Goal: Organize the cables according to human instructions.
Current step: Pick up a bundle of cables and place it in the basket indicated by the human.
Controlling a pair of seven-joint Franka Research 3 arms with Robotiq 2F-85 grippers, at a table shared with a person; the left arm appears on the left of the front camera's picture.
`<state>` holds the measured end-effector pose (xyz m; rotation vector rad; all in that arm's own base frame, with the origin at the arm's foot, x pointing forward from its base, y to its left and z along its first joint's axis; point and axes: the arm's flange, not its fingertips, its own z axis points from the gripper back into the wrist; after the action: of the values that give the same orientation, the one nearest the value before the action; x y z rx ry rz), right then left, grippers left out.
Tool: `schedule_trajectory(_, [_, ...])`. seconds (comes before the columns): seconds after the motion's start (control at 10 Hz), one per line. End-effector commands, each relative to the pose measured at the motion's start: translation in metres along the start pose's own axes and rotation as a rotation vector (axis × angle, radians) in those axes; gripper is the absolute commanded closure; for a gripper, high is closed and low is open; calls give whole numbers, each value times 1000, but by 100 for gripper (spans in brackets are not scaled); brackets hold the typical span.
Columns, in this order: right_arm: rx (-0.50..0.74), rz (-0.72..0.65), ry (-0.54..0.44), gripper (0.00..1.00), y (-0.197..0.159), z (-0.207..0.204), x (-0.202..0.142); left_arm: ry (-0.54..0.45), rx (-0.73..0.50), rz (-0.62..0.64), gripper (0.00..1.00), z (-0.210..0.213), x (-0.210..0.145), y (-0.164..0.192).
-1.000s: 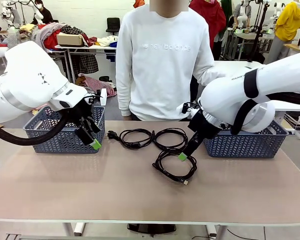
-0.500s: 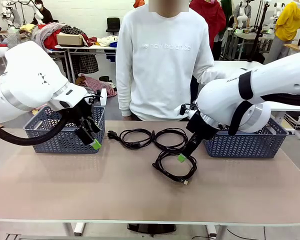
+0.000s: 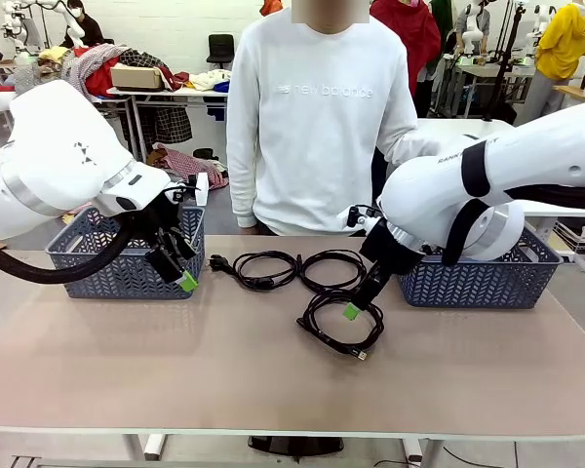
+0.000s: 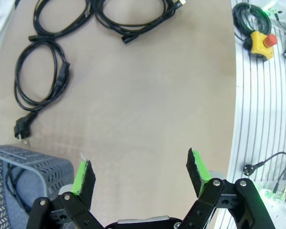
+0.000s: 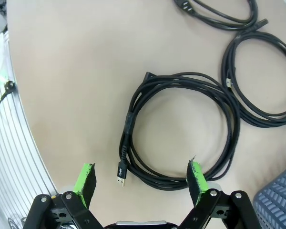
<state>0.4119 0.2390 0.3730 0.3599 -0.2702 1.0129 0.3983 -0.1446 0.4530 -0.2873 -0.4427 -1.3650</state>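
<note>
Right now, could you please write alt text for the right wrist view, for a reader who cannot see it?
The right arm's open tool, with green pads, hovers above a coiled black cable lying on a tan table. A second coil and a third coil lie beyond it, and a corner of a blue-grey basket shows at the lower right.

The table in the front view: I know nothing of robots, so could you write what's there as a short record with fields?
Cables on table: three black coils: near coil, left far coil, middle far coil
Baskets: left basket, with a black cord inside; right basket
Left gripper: open, over bare table beside left basket
Right gripper: open, over near coil's edge
Person: stands at far side
</note>
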Motion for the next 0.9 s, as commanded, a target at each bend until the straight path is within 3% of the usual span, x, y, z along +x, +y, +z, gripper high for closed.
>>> schedule_trajectory(0.0, [34,-3,20,0,0,-19,12,10,7,2,0,1,0,2])
schedule_trajectory(0.8, [-32,-11,151,0,12,-75,37,10,7,2,0,1,0,2])
